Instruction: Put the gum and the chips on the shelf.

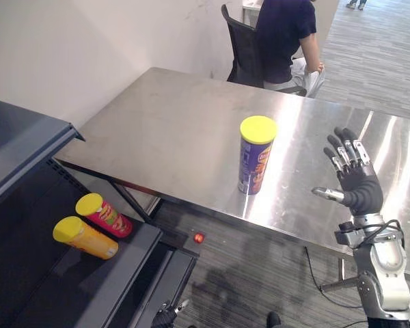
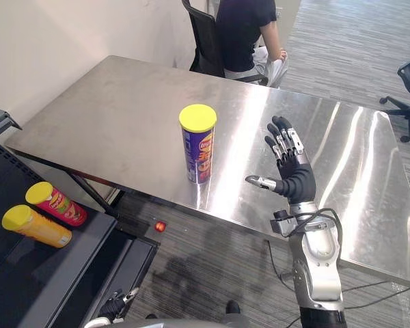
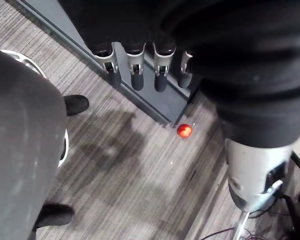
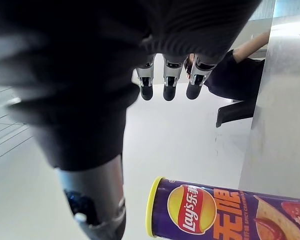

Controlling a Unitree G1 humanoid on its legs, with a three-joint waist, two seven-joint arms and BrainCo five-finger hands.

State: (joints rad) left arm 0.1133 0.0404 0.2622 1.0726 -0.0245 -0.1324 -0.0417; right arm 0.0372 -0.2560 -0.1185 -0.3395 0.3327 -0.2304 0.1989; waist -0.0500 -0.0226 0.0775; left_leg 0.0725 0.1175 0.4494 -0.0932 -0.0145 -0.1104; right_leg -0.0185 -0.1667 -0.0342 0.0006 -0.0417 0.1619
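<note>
You see the left hand [image 1: 167,316] cut off at the lower edge, left of centre; the dark metal shelf [image 1: 27,294] runs off the left edge; the seated person in a dark shirt [image 1: 283,34] is cropped at the top; the small red round thing [image 1: 199,238] on the floor [image 1: 246,273], lower middle, is too small to name.

The purple chips can [image 4: 225,210] bears a round logo and large printed characters along its side.
</note>
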